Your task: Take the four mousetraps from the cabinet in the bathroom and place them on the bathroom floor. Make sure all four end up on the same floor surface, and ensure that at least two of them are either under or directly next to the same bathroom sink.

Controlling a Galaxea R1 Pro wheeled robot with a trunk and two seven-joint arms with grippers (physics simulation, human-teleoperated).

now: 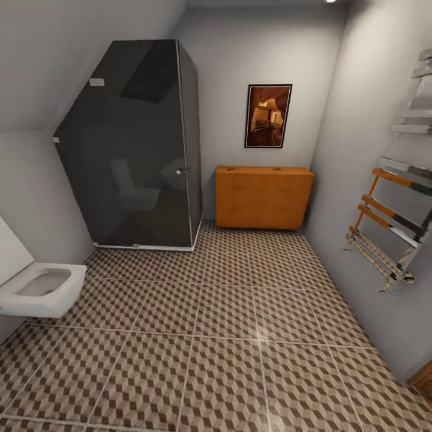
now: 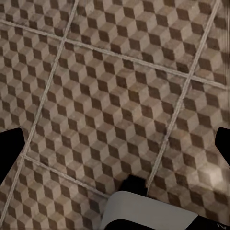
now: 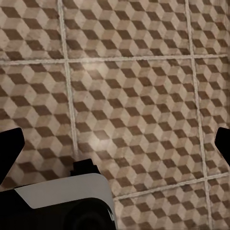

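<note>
Cabinet (image 1: 264, 197) seen against far wall, across bathroom floor (image 1: 228, 336); mousetraps presumably light, stiff, best gripped by edges. Both grippers' jaws spread wide, nothing held.

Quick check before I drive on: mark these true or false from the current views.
1. The low orange-brown wooden cabinet stands against the far wall. True.
2. A dark glass shower enclosure stands right of the cabinet. False: it stands left of it.
3. A framed picture hangs above the cabinet. True.
4. Mousetraps lie on the cube-patterned tiled floor. False: none visible there.
5. The cabinet's fronts hang open. False: they look closed.
</note>
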